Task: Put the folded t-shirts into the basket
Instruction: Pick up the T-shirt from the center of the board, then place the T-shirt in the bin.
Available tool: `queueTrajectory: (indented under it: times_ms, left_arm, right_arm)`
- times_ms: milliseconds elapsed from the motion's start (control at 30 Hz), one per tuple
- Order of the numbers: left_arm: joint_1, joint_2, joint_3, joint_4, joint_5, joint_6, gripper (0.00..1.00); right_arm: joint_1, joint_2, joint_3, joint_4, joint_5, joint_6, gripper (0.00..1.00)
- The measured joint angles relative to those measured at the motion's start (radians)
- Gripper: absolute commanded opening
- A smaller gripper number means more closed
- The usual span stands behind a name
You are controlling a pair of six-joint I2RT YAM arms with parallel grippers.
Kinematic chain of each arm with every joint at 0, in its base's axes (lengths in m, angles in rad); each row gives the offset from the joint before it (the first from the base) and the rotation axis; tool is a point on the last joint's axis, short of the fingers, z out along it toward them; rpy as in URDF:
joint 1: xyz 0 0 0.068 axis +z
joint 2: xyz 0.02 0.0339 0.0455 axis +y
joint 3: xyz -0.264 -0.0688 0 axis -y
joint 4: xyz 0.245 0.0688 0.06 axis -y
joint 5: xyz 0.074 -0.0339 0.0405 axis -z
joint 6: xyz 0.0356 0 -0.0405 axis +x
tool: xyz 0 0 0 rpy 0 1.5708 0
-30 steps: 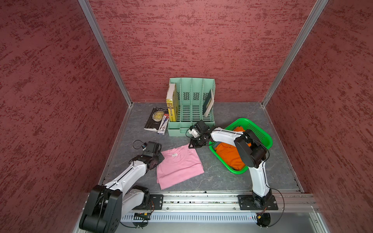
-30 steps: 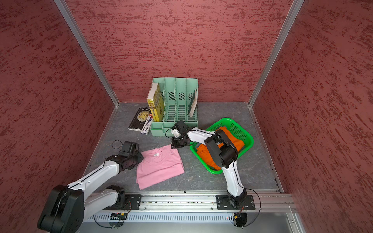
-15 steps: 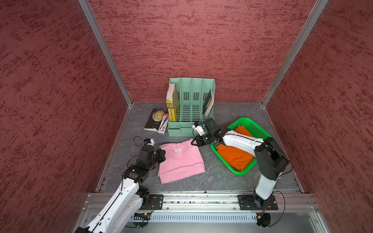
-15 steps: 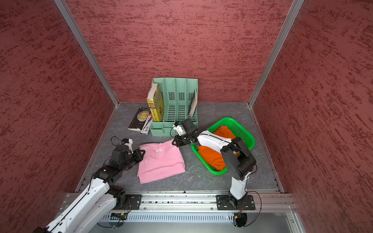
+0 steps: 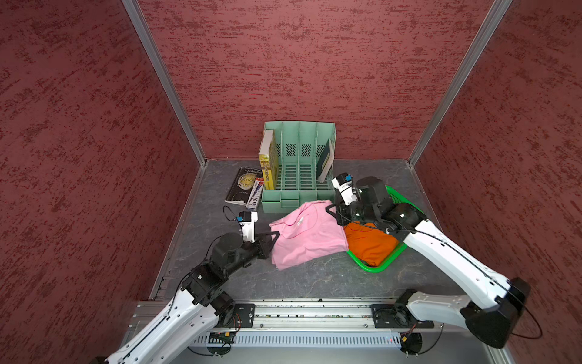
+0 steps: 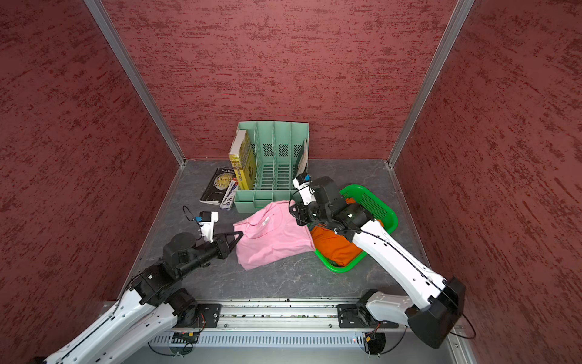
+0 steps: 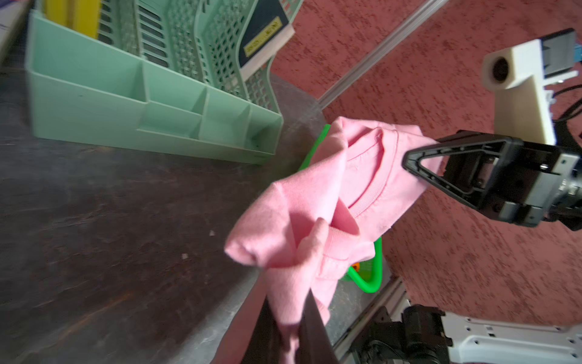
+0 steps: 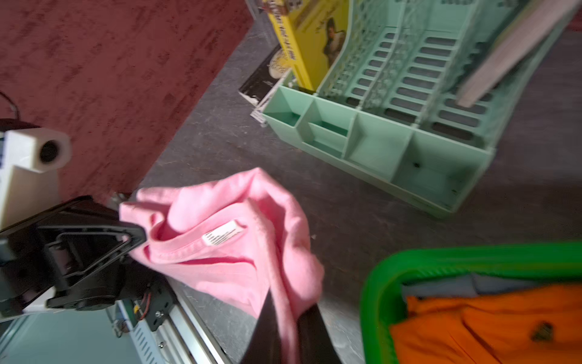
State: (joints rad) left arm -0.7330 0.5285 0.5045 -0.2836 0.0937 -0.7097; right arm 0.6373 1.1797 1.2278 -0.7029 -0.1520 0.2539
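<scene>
- Coordination mattered most: I judged both ends of the pink t-shirt should travel together, level and lightly taut so the fold held, then clear the basket rim before release.
- Left tool was clamped on the shirt's edge, left of centre in a top view.
- Right tool was clamped on the opposite edge, just right of centre.
- The shirt sagged between them, its right side overlapping the basket's near rim beside the orange t-shirt.
- Inside the basket, a grey t-shirt lay under the orange one.
</scene>
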Motion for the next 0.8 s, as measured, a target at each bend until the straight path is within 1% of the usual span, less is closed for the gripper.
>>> queueTrajectory:
  times_ms: [67, 133, 200, 267, 333, 433, 600, 700, 800]
  left_arm:
    - [-0.122, 0.053, 0.022, 0.036, -0.061, -0.01, 0.0]
    - [-0.263, 0.125, 0.041, 0.099, -0.138, -0.012, 0.0]
    - [-0.394, 0.218, 0.06, 0.178, -0.22, -0.007, 0.0]
    - [-0.491, 0.326, 0.095, 0.248, -0.28, 0.004, 0.0]
    - [-0.562, 0.454, 0.146, 0.318, -0.334, 0.013, 0.0]
    - [-0.624, 0.647, 0.238, 0.437, -0.383, 0.021, 0.0]
    - [-0.671, 0.915, 0.405, 0.589, -0.409, 0.023, 0.0]
    - [-0.695, 1.005, 0.479, 0.644, -0.417, 0.005, 0.0]
    - [-0.709, 1.035, 0.523, 0.667, -0.418, -0.037, 0.0]
  right_arm:
    - [-0.021, -0.053, 0.0, -0.065, 0.088, 0.004, 0.0]
    - [-0.052, -0.105, -0.007, -0.119, 0.179, 0.011, 0.0]
    - [-0.074, -0.154, -0.02, -0.165, 0.264, 0.018, 0.0]
    - [-0.084, -0.204, -0.037, -0.198, 0.34, 0.016, 0.0]
    - [-0.093, -0.256, -0.055, -0.22, 0.41, -0.008, 0.0]
    - [-0.114, -0.327, -0.078, -0.229, 0.515, -0.074, 0.0]
    - [-0.201, -0.4, -0.093, -0.234, 0.655, -0.188, 0.0]
    - [-0.229, -0.43, -0.085, -0.253, 0.74, -0.24, 0.0]
    - [-0.245, -0.431, -0.044, -0.285, 0.812, -0.286, 0.0]
